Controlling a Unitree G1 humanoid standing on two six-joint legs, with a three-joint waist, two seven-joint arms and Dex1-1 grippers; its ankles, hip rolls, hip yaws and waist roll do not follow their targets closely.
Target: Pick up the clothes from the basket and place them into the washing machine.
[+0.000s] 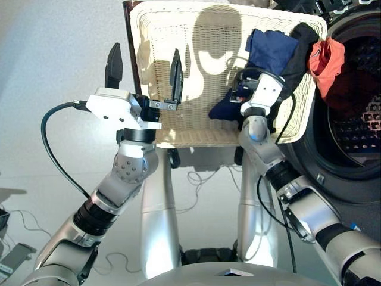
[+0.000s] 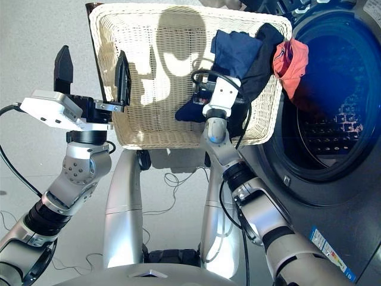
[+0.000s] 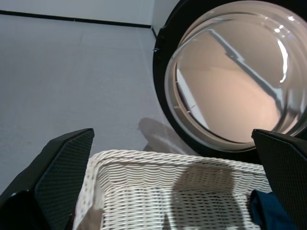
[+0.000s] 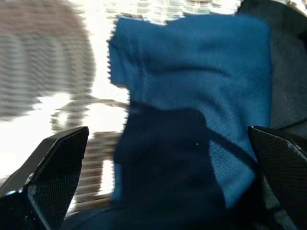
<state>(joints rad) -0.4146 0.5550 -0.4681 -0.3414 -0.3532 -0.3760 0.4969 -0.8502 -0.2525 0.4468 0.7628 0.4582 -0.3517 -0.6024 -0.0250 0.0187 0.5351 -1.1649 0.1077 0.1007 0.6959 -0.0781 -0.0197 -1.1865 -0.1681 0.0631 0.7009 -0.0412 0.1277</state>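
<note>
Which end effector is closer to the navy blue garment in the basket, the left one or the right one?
Right. The right end effector hangs open directly over the navy blue garment, at the basket's right side. The left end effector is open at the basket's left edge, away from it.

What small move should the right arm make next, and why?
Probably lower the right gripper onto the navy garment and close. Its fingers are open on either side of the blue cloth, nothing held yet. The coral-red garment already hangs over the basket rim toward the washing machine opening; the left gripper is open, off the clothes.
</note>
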